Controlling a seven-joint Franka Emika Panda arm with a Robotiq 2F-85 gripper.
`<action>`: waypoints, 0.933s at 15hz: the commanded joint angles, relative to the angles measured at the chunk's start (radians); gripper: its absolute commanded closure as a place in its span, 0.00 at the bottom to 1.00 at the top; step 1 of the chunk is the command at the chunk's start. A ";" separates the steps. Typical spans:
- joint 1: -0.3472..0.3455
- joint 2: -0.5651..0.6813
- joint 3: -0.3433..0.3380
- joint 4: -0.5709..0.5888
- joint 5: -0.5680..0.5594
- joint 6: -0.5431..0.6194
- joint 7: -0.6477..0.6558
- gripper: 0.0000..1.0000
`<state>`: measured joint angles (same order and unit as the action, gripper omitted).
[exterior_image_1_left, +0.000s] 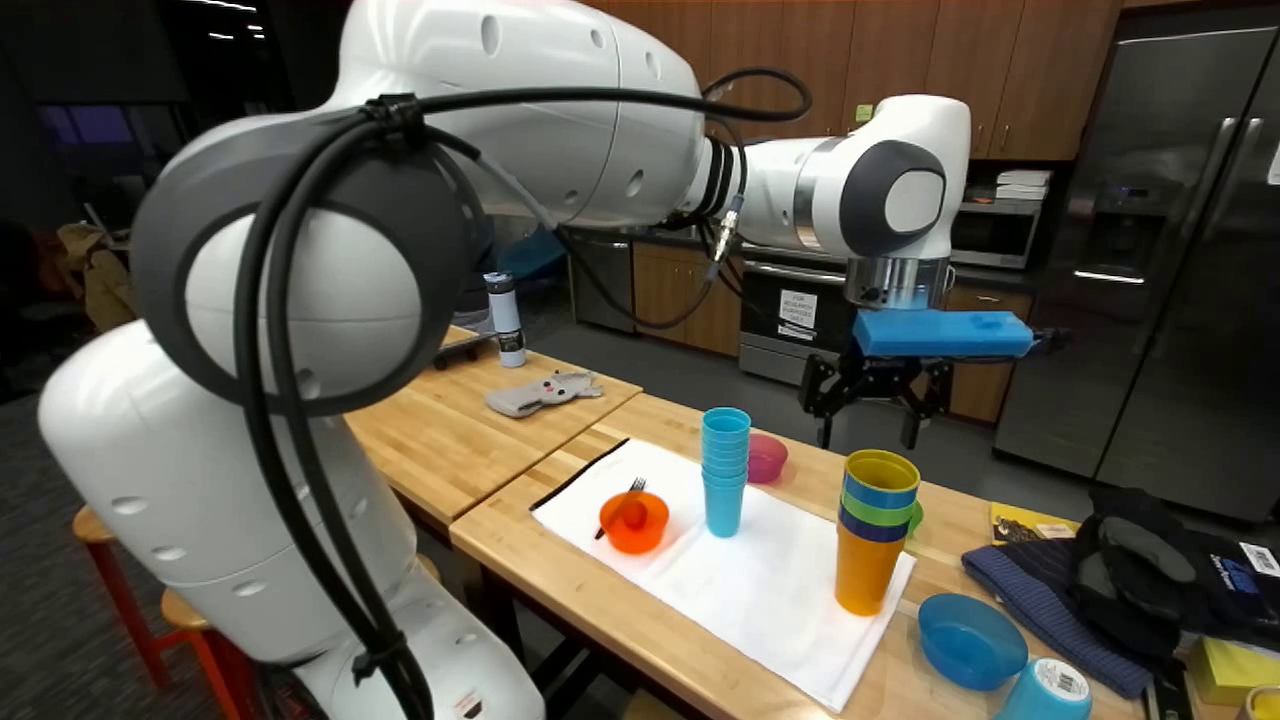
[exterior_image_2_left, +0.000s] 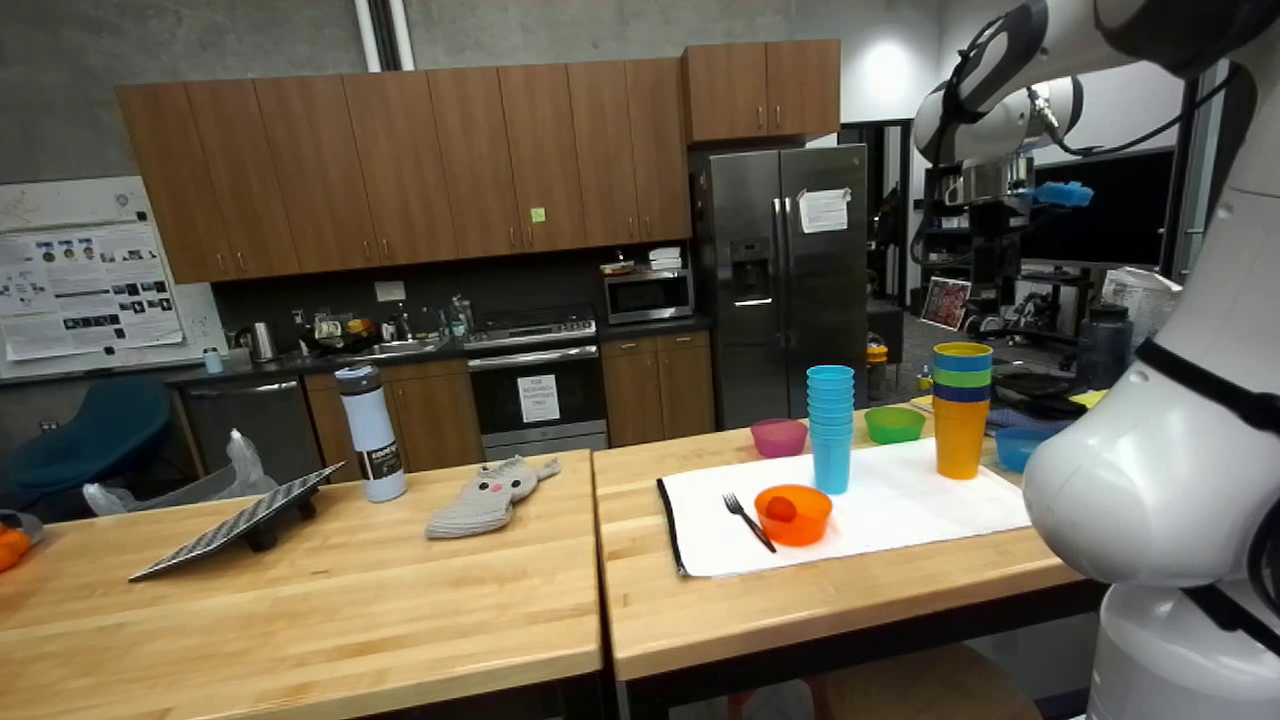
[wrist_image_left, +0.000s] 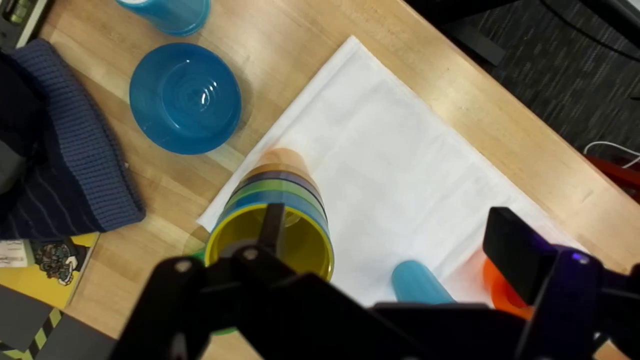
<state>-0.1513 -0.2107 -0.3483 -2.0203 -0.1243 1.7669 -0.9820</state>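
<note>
Over the bench (exterior_image_1_left: 600, 598): jaws wide, nothing held

Roughly above the orange stack (exterior_image_1_left: 872, 540), jaws hung clear of the rim, spread wide, no contact in both exterior views. Stack stood upright on the cloth (exterior_image_1_left: 760, 580), mouth up, long axis vertical, blue stack (exterior_image_1_left: 725, 475) apart from it. Step read as a free hover, no grip made. A grip there would've called for centring first: in the wrist view one finger (wrist_image_left: 271, 225) crossed the mouth. Then lowering, straight down.
</note>
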 joint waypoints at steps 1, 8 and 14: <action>-0.031 -0.002 0.010 -0.015 -0.002 0.015 -0.007 0.00; -0.031 0.015 0.032 -0.061 -0.016 0.086 0.006 0.00; -0.031 0.024 0.059 -0.086 -0.064 0.217 0.027 0.00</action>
<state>-0.1715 -0.1857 -0.3103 -2.0981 -0.1557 1.9328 -0.9748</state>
